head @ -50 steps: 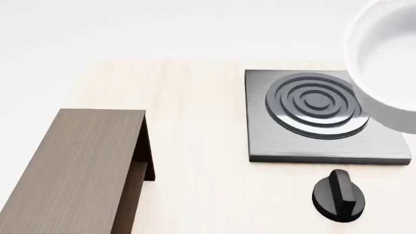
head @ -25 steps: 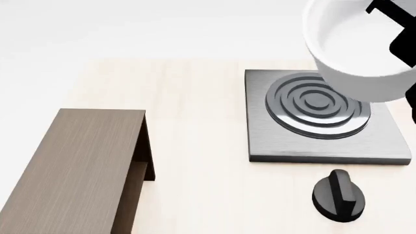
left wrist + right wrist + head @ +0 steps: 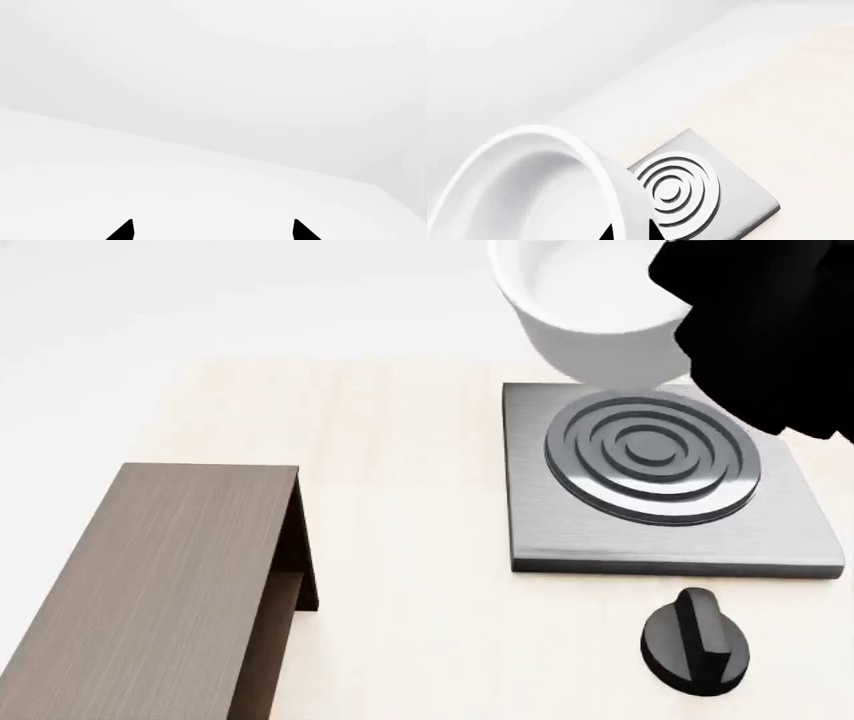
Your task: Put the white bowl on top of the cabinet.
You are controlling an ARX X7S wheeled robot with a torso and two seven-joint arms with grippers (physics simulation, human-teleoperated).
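In the head view, the cabinet (image 3: 160, 580) is lying at the left on the pale table (image 3: 400, 540), its flat brown top bare and its darker recessed front facing the middle of the table. Nothing is resting on it.

To its right, well apart, the grey stove plate (image 3: 801, 545) is sitting flat on the table with its ringed burner (image 3: 651, 455) showing. Just in front of the plate, nearer the robot, a black knob (image 3: 695, 642) is standing on the table.

Above the far edge of the stove plate, the white bowl (image 3: 594, 310) is hanging in the air, clear of the table and well apart from the cabinet. The right arm (image 3: 761, 330), a black mass, is covering the bowl's right side. In the right wrist view the right claw (image 3: 627, 234) is pinching the bowl's wall (image 3: 527, 190): two dark fingertips are sitting close together on either side of the rim, one inside and one outside, with the stove plate (image 3: 747, 210) seen below and beyond.

The left wrist view is showing only white surroundings; the left claw (image 3: 212, 231) is standing with its two dark tips spread wide apart and nothing between them.
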